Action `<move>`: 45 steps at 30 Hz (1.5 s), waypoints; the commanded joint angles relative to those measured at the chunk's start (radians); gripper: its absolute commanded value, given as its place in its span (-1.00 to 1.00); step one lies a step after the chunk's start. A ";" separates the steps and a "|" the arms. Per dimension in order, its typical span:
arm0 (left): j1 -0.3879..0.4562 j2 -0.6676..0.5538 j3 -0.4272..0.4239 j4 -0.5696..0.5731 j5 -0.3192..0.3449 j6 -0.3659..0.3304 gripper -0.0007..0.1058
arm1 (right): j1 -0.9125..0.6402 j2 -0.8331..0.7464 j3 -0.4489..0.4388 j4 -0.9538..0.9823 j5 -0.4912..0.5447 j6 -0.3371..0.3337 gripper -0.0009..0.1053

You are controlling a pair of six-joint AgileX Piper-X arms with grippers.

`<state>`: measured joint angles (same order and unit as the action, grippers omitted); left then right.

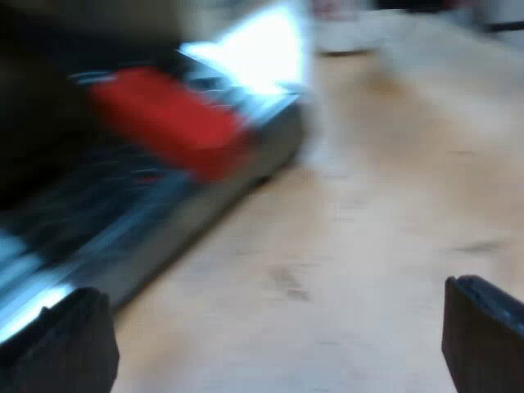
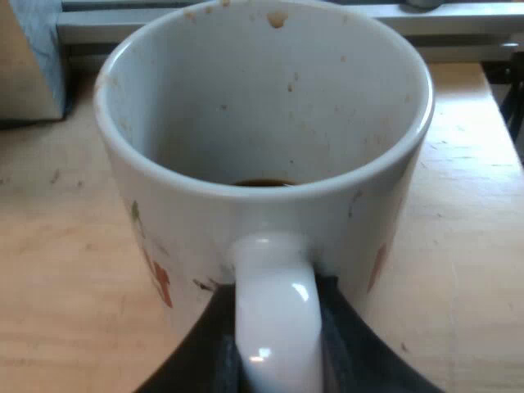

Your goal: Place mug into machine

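A white mug with coffee stains and a dark trace at its bottom is close in the right wrist view, upright over the wooden table. My right gripper is shut on the mug's handle, one black finger on each side. In the left wrist view, my left gripper is open over bare table, holding nothing. Beyond it, the holder's red handle end sticks out over the espresso machine's metal base.
Wooden table stretches from the machine's base. A pale blurred object stands farther off on it. Behind the mug are a grey rail and a grey-and-tan block.
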<state>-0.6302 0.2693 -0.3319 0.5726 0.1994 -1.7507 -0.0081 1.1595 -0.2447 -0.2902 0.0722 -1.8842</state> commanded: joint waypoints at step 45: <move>-0.003 0.003 0.125 -0.184 -0.316 -0.002 0.55 | 0.864 -0.585 -0.198 0.637 0.157 0.116 -0.98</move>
<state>-0.6302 0.2726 -0.2071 0.4027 -0.1177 -1.7507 0.8466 0.5575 -0.4258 0.4446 0.2093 -1.7725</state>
